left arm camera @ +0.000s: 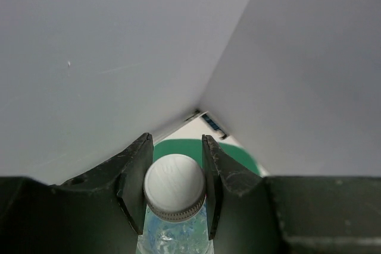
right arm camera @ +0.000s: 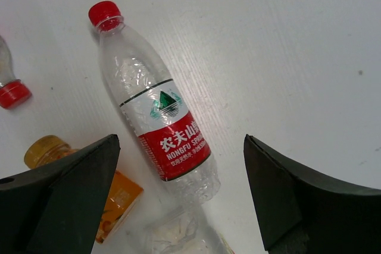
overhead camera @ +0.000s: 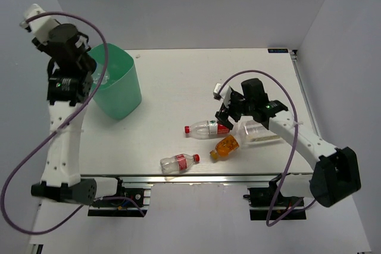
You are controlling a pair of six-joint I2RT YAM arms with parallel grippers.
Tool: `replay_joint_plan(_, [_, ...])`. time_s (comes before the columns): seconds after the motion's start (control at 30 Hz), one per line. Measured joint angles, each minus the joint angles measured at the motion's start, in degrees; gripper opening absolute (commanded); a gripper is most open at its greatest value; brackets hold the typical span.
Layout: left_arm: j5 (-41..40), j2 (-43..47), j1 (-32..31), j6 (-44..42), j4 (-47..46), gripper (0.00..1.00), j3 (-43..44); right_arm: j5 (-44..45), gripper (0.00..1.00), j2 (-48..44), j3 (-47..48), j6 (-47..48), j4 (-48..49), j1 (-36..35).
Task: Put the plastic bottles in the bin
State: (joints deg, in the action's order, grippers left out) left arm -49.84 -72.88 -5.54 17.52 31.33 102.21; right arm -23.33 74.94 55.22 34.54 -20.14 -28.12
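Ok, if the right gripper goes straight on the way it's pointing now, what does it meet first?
Most likely the red-labelled bottle, lying flat on the table centred between the right gripper's open fingers in the wrist view. The gap down to it is unclear.

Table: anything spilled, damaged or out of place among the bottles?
Nothing stands out. The farther red-capped bottle, the nearer red-capped bottle and the orange-filled bottle lie on their sides by the label-free bottle; no liquid shows on the table.
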Motion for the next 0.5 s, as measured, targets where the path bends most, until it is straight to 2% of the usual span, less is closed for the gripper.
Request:
replay_joint_plan(0.07, [-2.8, -3.0, 0.1, -0.7, -1.6, 0.11, -2.2, 1.0, 0.89, -2.5, -1.7, 0.2, 2.1, -0.1])
replay_joint_plan(0.1, [-3.6, -4.8, 0.1, -1.0, -2.0, 0.19, -3.3, 1.5, 0.89, -3.3, -2.4, 0.2, 2.9, -0.1])
replay_joint_plan(0.13, [-3.9, -6.5, 0.1, -1.1, -2.4, 0.41, -4.4, 2.0, 0.89, -3.7, -2.9, 0.3, 3.4, -0.1])
replay_joint_plan(0.17, [-4.0, -8.3, 0.1, -1.2, -2.5, 0.53, -5.4, 2.5, 0.89, -3.9, -3.3, 0.4, 3.8, -0.1])
replay_joint_plan(0.27, [-3.4, -12.2, 0.2, -1.4, -1.6, 0.98, -7.2, 4.2, 0.89, -3.6, -3.7, 0.3, 3.9, -0.1])
replay_joint_plan(0.4, [-1.4, -12.8, 0.2, 0.0, -0.7, 0.98, -7.6, 5.9, 0.89, -3.6, -3.7, 0.2, 4.1, -0.1])
replay_joint_plan(0.5, [2.9, -11.3, 0.2, 0.5, 0.1, 0.98, -7.1, 6.4, 0.89, -3.7, -4.0, 0.3, 4.3, -0.1])
